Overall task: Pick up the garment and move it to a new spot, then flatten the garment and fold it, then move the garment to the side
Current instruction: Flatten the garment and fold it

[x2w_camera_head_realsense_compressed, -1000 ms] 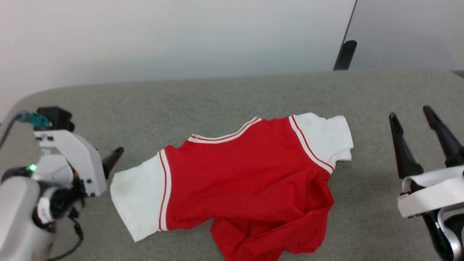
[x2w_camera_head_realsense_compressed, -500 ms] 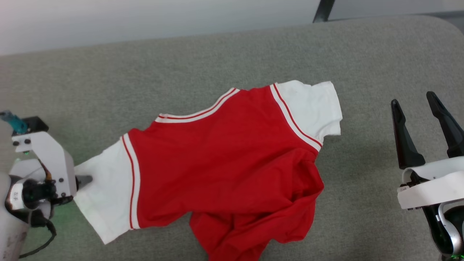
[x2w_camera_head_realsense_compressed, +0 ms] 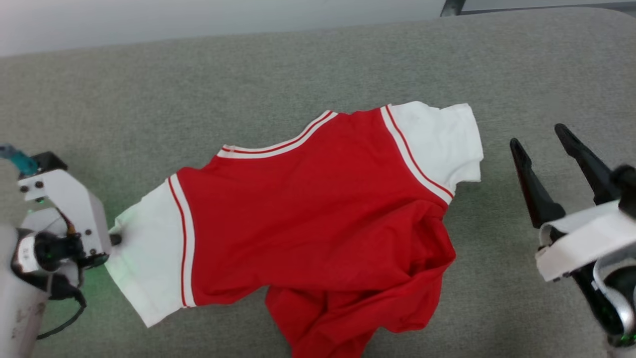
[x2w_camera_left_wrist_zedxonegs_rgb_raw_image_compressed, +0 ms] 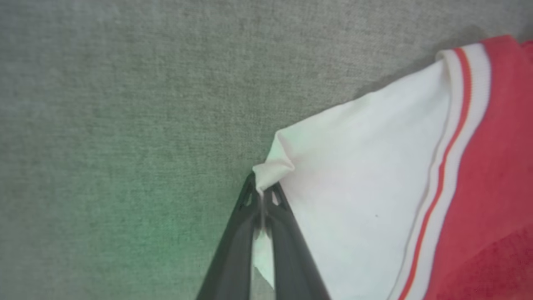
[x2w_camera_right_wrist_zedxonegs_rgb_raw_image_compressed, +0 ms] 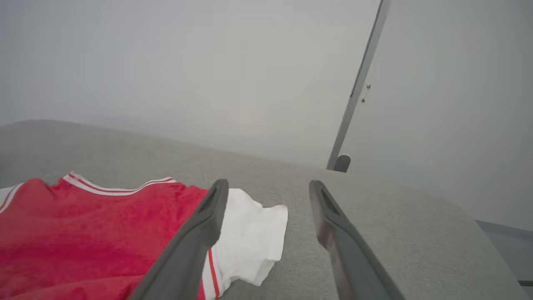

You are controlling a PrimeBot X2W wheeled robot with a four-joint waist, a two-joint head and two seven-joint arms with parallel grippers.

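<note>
Beyond the garment (x2w_camera_head_realsense_compressed: 308, 214) the grey bench (x2w_camera_head_realsense_compressed: 298, 64) lies bare. Open bench also separates the garment from the right gripper (x2w_camera_head_realsense_compressed: 536, 134); the left gripper (x2w_camera_left_wrist_zedxonegs_rgb_raw_image_compressed: 260, 191) clamps the garment's white sleeve edge.

Left arm, near left: white angular metal bracket (x2w_camera_head_realsense_compressed: 74, 209) studded with dark screws, teal plug (x2w_camera_head_realsense_compressed: 15, 158) atop, black cable (x2w_camera_head_realsense_compressed: 83, 304) looping beside pale grey forearm (x2w_camera_head_realsense_compressed: 17, 313) | left gripper (x2w_camera_left_wrist_zedxonegs_rgb_raw_image_compressed: 261, 196): slim dark tapered fingers | right gripper (x2w_camera_head_realsense_compressed: 538, 136), near right: long black pointed fingers, white curved band (x2w_camera_head_realsense_compressed: 581, 243), silver ring (x2w_camera_head_realsense_compressed: 623, 311), green light (x2w_camera_head_realsense_compressed: 621, 339) glowing beneath.
</note>
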